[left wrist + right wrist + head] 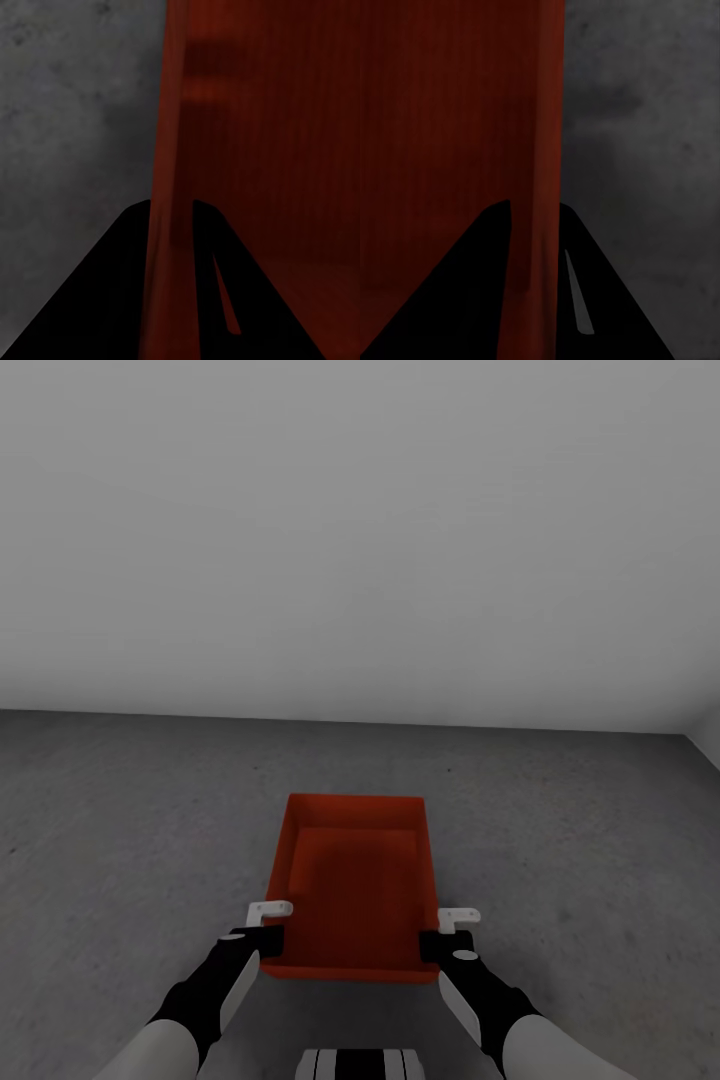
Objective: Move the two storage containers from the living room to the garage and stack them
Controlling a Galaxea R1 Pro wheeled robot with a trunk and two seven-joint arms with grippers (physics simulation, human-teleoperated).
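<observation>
Wide open concrete floor point(120, 840) all around the orange-red container point(350, 880), left, right and beyond it, right up to the grey-white wall point(360, 540) well behind the container. Inside the container, bare bottom, open from above. At its near corners the passage is taken: the left gripper point(268, 942) straddles the left wall, the right gripper point(432, 944) the right wall, each wall wedged between black fingers point(112, 300) in the wrist views.

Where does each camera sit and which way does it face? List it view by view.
Head: looks forward and down at the storage container held up off the floor; both arms show.
Left wrist: looks along the left gripper, straddling a container wall.
Right wrist: likewise along the right gripper.
Shared: container and floor.
</observation>
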